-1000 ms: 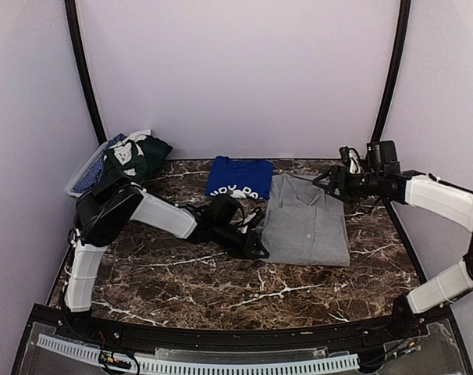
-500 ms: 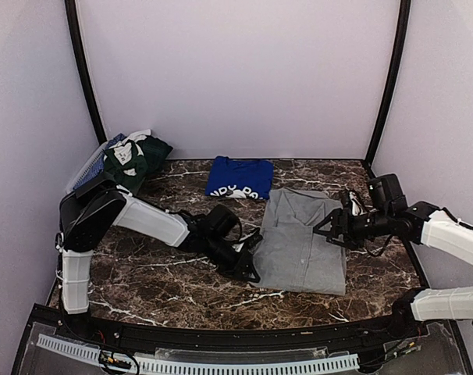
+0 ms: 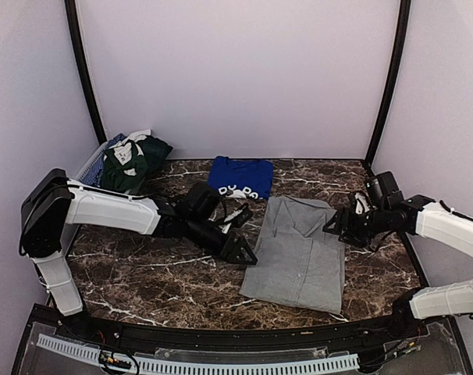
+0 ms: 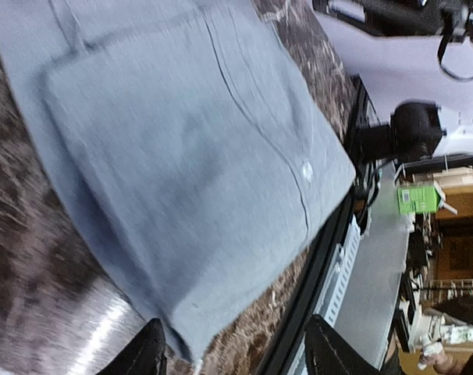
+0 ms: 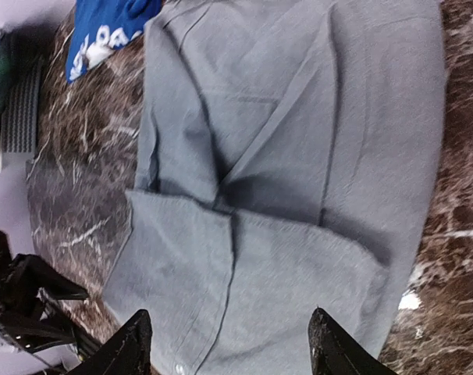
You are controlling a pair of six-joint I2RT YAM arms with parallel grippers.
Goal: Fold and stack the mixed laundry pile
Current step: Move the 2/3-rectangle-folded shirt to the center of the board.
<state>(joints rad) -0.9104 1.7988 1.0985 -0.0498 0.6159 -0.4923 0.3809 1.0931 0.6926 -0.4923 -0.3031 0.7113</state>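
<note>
The grey polo [image 3: 299,250] is seen folded and slightly askew on the marble worktop [image 3: 158,273], towards the front, between the two hands. The left hand [image 3: 240,251] is held just beside its left edge, fingers parted, nothing gripped. The right hand [image 3: 336,226] is held at its right edge, likewise parted and empty. Behind, the blue T-shirt [image 3: 238,178] is laid folded, its white print partly cut off. At the far left, a dark-green and patterned pile [image 3: 131,160] is heaped in the basket [image 3: 84,168], its pieces hard to tell apart.
</note>
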